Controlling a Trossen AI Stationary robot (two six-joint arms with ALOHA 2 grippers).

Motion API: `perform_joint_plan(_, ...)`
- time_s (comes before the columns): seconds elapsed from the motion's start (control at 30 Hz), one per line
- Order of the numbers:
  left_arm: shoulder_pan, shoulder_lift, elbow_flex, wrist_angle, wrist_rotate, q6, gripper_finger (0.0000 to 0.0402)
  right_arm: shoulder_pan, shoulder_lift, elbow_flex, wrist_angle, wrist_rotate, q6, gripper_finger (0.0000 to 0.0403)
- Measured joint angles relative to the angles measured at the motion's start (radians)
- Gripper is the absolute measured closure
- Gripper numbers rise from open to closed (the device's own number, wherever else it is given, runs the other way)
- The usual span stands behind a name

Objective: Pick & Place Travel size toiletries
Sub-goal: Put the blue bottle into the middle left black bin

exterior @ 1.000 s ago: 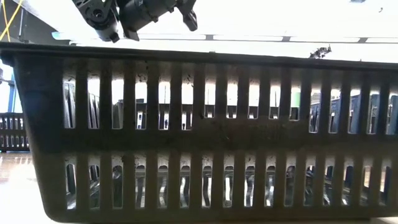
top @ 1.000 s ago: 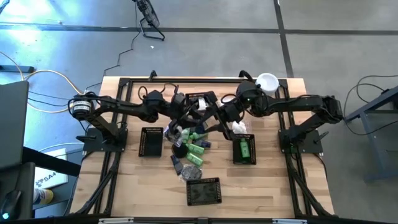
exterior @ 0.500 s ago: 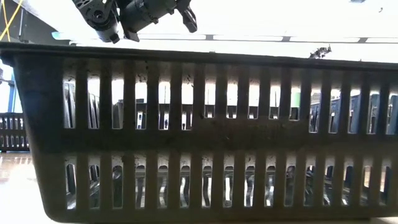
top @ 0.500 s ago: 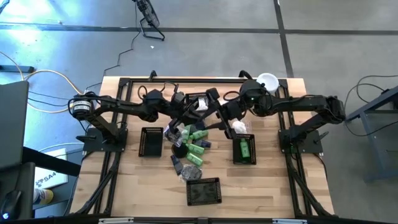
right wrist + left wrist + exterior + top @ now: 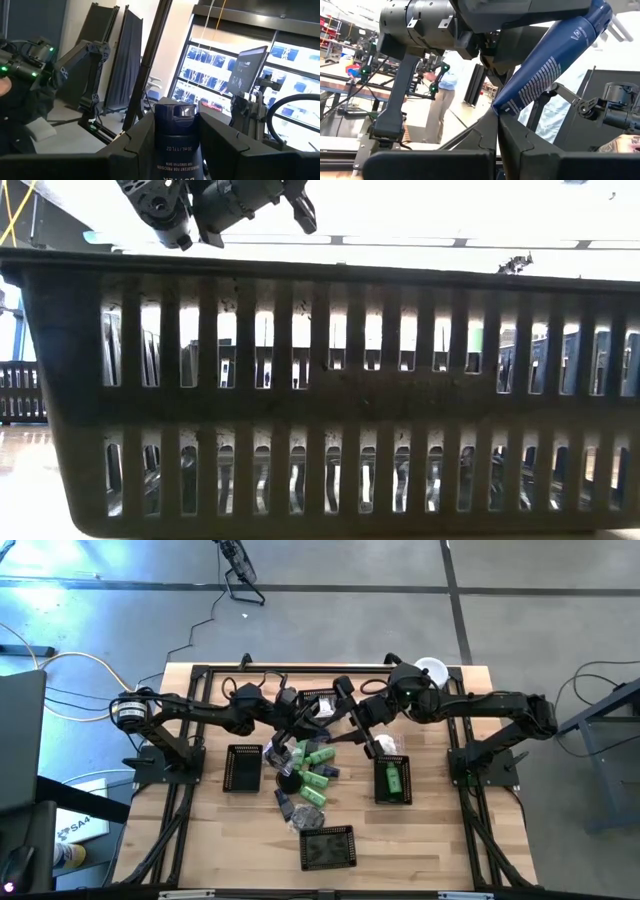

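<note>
Over the last second the right gripper [image 5: 352, 708] has risen and swung toward the back edge of the wooden tabletop [image 5: 220, 840], while the left gripper [image 5: 300, 730] has clenched above the back of the pile of travel-size toiletries [image 5: 310, 775] near the tabletop's centre. From above, bright green little bottles and dark tubes lie heaped there, with a black mesh basket holding a green bottle [image 5: 392, 780] toward the right edge, an empty-looking basket [image 5: 243, 767] toward the left edge and another [image 5: 328, 847] by the front edge. At table height that front basket's slatted wall [image 5: 320, 400] fills the picture, with only an arm above it. The left wrist view shows its jaws pressed together at the crimped end of a dark blue tapered tube [image 5: 547, 70]; whether it truly pinches it I cannot tell. The right wrist view shows the same tube's flip-cap end [image 5: 175, 132] grasped between its fingers [image 5: 137, 142]. Judging by this, the right arm is handing the tube to the left gripper; next it needs to release.
</note>
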Motion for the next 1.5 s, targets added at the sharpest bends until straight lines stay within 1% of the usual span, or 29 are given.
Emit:
perform_joint_plan(0.37,0.003,0.000,0.000,-0.005,-0.013,0.020,0.0401,0.000,0.001,0.000,-0.024,0.002,-0.003,0.0270)
perform_joint_plan(0.43,0.022,0.000,0.000,-0.005,-0.005,0.021,0.0401,-0.001,0.001,0.000,-0.028,0.010,-0.008,0.0270)
perform_joint_plan(0.57,0.093,0.000,0.000,-0.019,0.045,-0.010,0.0401,-0.003,0.002,0.000,-0.038,0.032,-0.011,0.0270)
perform_joint_plan(0.7,0.143,0.000,0.000,-0.036,0.084,-0.034,0.0401,-0.004,0.003,0.000,-0.056,0.087,-0.013,0.0270)
perform_joint_plan(0.83,0.149,0.000,0.000,-0.060,0.092,-0.031,0.0401,0.000,0.003,0.000,-0.068,0.183,-0.006,0.0270)
perform_joint_plan(0.93,0.149,0.000,0.000,-0.075,0.094,-0.028,0.0401,0.000,-0.004,0.000,-0.077,0.207,-0.004,0.0268)
perform_joint_plan(1.03,0.150,0.000,0.000,-0.067,0.099,-0.025,0.0401,0.000,-0.032,-0.002,-0.116,0.211,-0.002,0.0251)
perform_joint_plan(1.17,0.150,-0.003,0.002,-0.058,0.106,-0.023,0.0401,0.000,-0.083,-0.002,-0.196,0.230,0.001,0.0207)
perform_joint_plan(1.33,0.150,-0.003,0.002,-0.061,0.116,-0.012,0.0401,0.013,-0.158,-0.002,-0.304,0.316,-0.001,0.0152)
perform_joint_plan(1.5,0.149,-0.003,0.002,-0.060,0.139,-0.012,0.0401,0.020,-0.245,-0.002,-0.400,0.374,-0.003,0.0125)
